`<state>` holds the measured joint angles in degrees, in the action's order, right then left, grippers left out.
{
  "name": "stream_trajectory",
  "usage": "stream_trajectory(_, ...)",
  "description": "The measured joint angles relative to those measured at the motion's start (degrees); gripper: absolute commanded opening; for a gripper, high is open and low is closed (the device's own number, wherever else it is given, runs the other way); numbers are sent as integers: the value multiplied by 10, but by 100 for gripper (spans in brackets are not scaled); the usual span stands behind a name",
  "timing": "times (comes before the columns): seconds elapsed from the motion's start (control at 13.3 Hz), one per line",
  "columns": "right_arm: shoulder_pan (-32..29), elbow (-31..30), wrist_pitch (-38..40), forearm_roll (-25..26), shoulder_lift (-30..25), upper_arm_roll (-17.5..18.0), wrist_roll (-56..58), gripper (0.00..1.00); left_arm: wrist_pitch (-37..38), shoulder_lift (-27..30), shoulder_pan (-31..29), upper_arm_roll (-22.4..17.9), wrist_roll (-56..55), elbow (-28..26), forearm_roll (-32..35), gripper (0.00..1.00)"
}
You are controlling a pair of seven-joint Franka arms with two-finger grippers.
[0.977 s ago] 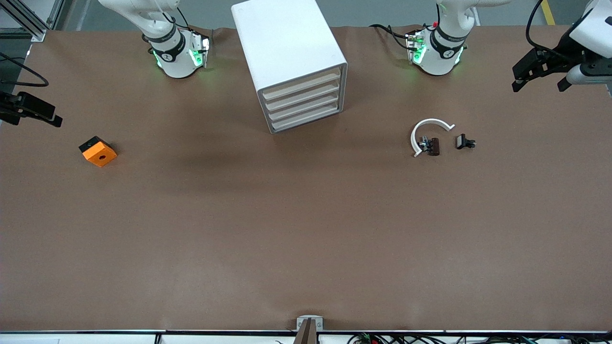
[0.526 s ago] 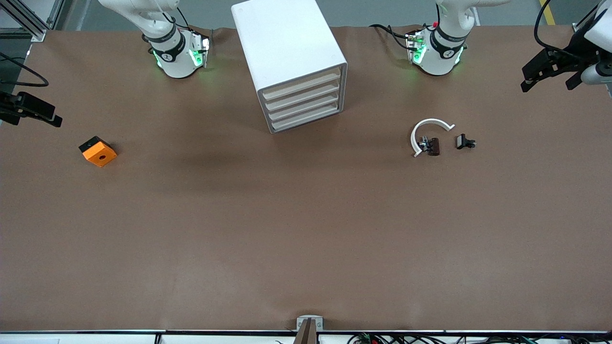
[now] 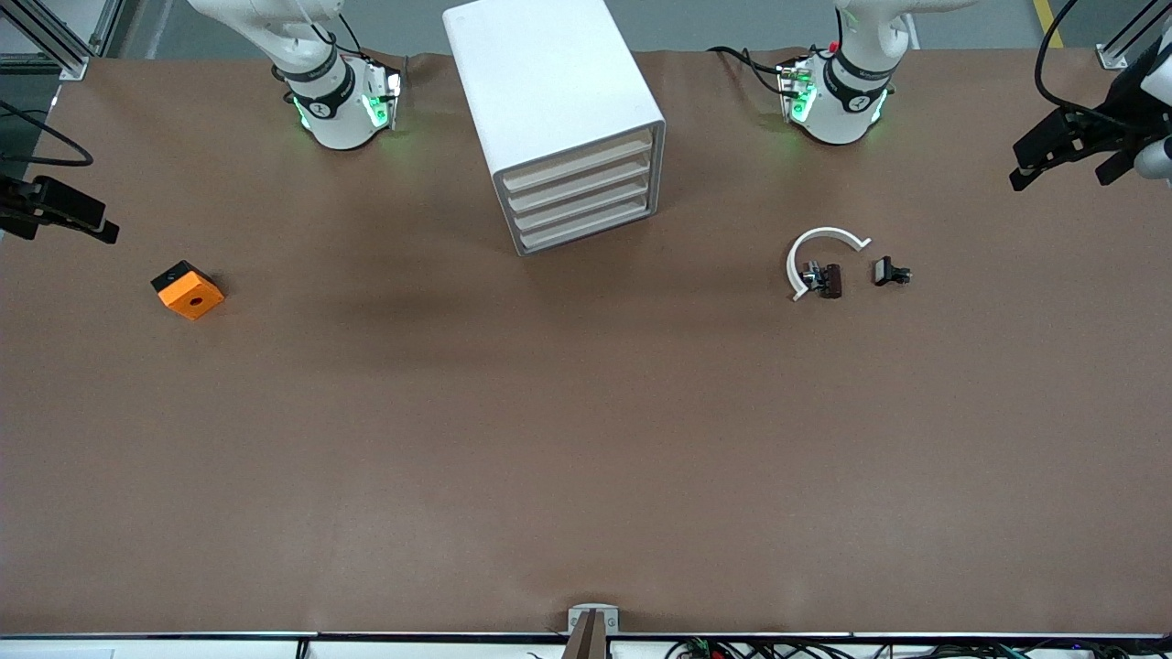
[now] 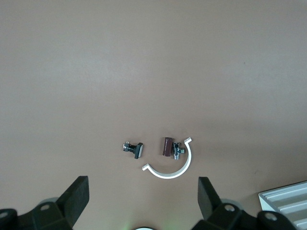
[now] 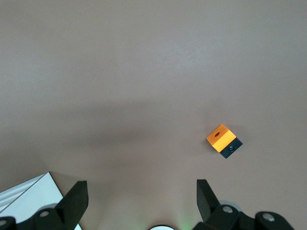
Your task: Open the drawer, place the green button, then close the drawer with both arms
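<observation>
The white cabinet stands between the arm bases, with all four drawers shut. The drawer is the lowest one and sits flush. No green-capped button shows in any view. My left gripper hangs open and empty over the left arm's end of the table; its wrist view shows the white arc, the two dark clips and a corner of the cabinet. My right gripper hangs open and empty over the right arm's end of the table, also seen in its wrist view. Both are far from the cabinet.
An orange block with a hole lies near the right gripper and shows in the right wrist view. A white arc with two small dark clips lies toward the left arm's end.
My left gripper has moved outward toward the left arm's end of the table and a little lower in the front view. The right gripper and the objects have not moved.
</observation>
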<state>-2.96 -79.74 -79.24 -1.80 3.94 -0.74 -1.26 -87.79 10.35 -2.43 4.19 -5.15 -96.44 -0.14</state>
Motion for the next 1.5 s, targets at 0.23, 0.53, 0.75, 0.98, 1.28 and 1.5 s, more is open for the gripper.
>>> stream_trajectory(0.23,0,0,0,0,0,0,0,100,0,-4,-1,0,0,3,0,100)
stream_trajectory(0.53,0,0,0,0,0,0,0,100,0,-5,-1,0,0,4,0,100)
stream_trajectory(0.75,0,0,0,0,0,0,0,100,0,-12,-1,0,0,9,0,100)
stream_trajectory(0.98,0,0,0,0,0,0,0,100,0,-20,0,0,0,16,0,100)
stream_trajectory(1.28,0,0,0,0,0,0,0,100,1,-23,0,0,0,18,0,100)
stream_trajectory(1.5,0,0,0,0,0,0,0,100,2,-23,0,0,0,18,0,100)
